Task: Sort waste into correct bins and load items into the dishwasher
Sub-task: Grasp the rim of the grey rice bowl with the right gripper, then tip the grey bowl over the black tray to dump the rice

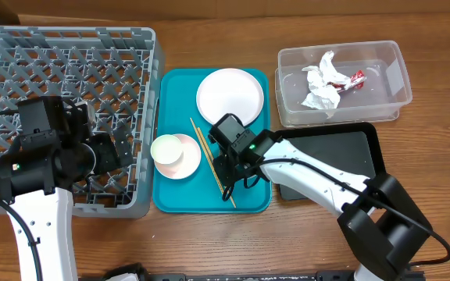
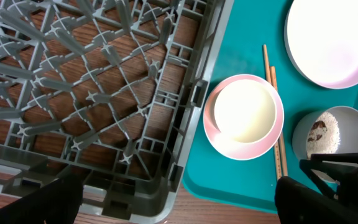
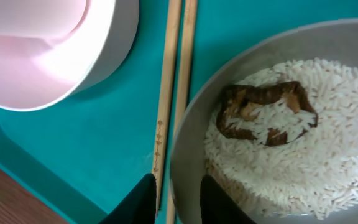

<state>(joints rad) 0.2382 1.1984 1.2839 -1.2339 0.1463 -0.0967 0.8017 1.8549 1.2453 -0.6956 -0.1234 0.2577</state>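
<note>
My right gripper [image 3: 178,193] is closing on the rim of the grey bowl [image 3: 194,118], one finger inside and one outside. The bowl holds white rice [image 3: 297,162] with brown food bits [image 3: 260,112] and sits on the teal tray beside the two chopsticks [image 3: 169,93]. The white cup [image 1: 166,150] stands on the pink saucer [image 1: 189,158]. The white plate [image 1: 230,95] lies at the tray's far end. My left gripper [image 2: 179,199] is open and empty above the near right corner of the grey dish rack [image 1: 69,55]. The napkin [image 1: 321,82] and red wrapper [image 1: 355,80] lie in the clear tub [image 1: 397,78].
The teal tray [image 1: 170,86] lies between the rack and the bins. The black tray [image 1: 342,148] sits just right of it, partly under my right arm. Bare wood table surrounds them.
</note>
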